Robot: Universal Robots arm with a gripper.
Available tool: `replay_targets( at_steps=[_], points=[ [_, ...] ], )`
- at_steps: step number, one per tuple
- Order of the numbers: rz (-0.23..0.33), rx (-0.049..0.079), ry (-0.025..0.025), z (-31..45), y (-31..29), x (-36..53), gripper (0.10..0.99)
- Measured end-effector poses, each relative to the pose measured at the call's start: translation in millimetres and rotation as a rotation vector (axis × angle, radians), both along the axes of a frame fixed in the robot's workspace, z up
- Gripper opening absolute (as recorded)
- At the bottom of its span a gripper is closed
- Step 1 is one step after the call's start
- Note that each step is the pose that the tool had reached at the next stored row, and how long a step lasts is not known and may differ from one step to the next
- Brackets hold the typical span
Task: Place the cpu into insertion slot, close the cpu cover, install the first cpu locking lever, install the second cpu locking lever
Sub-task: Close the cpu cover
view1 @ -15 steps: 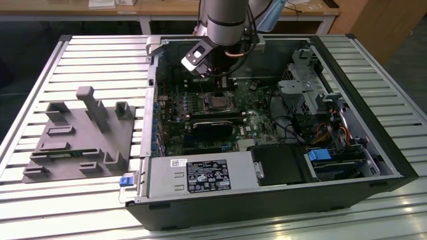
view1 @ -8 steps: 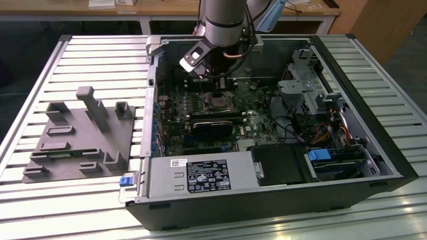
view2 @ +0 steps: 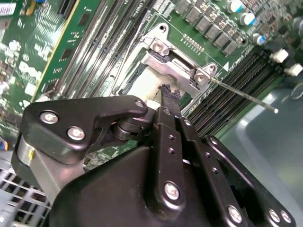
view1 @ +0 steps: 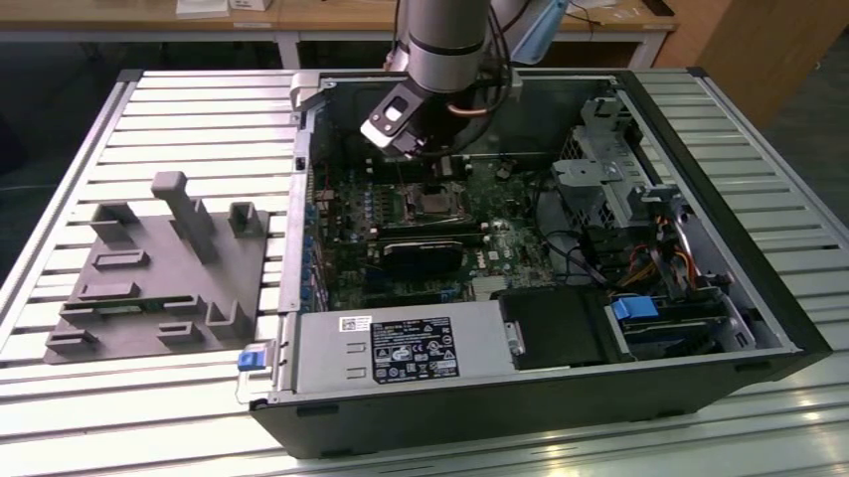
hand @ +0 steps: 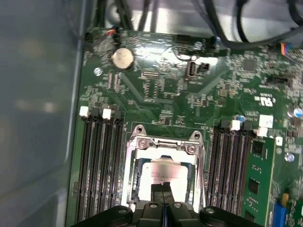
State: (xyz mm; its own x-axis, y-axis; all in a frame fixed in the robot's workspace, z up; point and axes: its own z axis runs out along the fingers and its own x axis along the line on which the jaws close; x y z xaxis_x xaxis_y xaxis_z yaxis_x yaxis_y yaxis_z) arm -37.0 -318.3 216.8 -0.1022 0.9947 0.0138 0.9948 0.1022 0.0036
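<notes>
Over the insertion slot – claw tips pressed together, nothing visibly between them. They sit at one edge of the cpu, which lies flat in the slot directly beneath. cpu cover looks lowered around it, hinge on the side away from the claw. One locking lever pokes out free – unlatched, I'd say.
</notes>
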Motion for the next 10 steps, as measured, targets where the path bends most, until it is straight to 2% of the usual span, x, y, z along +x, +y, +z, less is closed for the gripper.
replay_targets(
  at_steps=[10],
  points=[
    [0.18, -0.001, 0.0, -0.3, 0.0, 0.0, 0.102]
  ],
)
